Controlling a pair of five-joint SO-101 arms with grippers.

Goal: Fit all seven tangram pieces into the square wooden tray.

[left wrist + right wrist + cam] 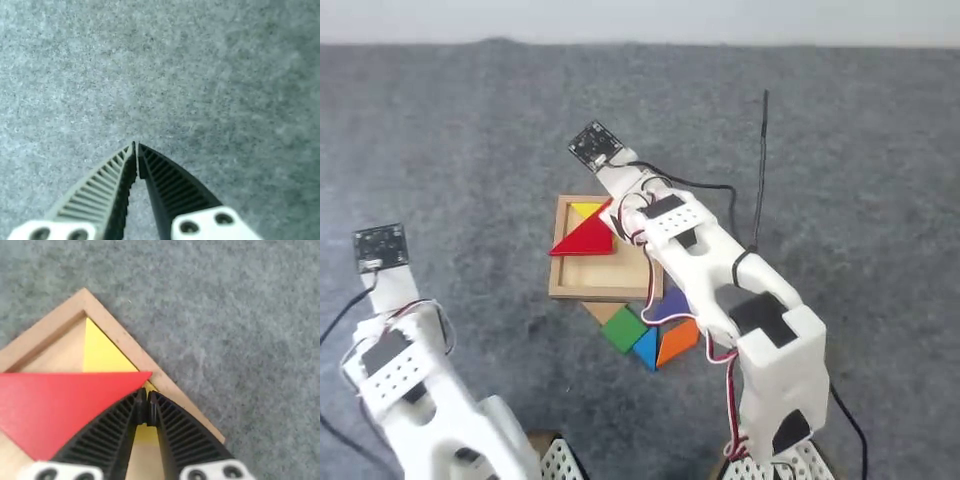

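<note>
The square wooden tray (590,288) lies mid-table. A yellow triangle (102,354) sits flat in its far corner. A large red triangle (60,405) lies over part of the yellow one, and its left corner (554,250) reaches onto the tray's left rim. My right gripper (146,396) is shut, its tips against the red triangle's edge right by the pointed corner; in the high view the right gripper (613,208) is near the middle of the tray's far edge. My left gripper (136,146) is shut over bare carpet at the table's left.
Outside the tray's near edge lie a green square (623,328), a blue triangle (647,347), an orange parallelogram (677,340), a purple piece (672,305) partly under the right arm, and a tan piece (602,311). Grey carpet covers the table. The left arm (395,365) stands at the near left.
</note>
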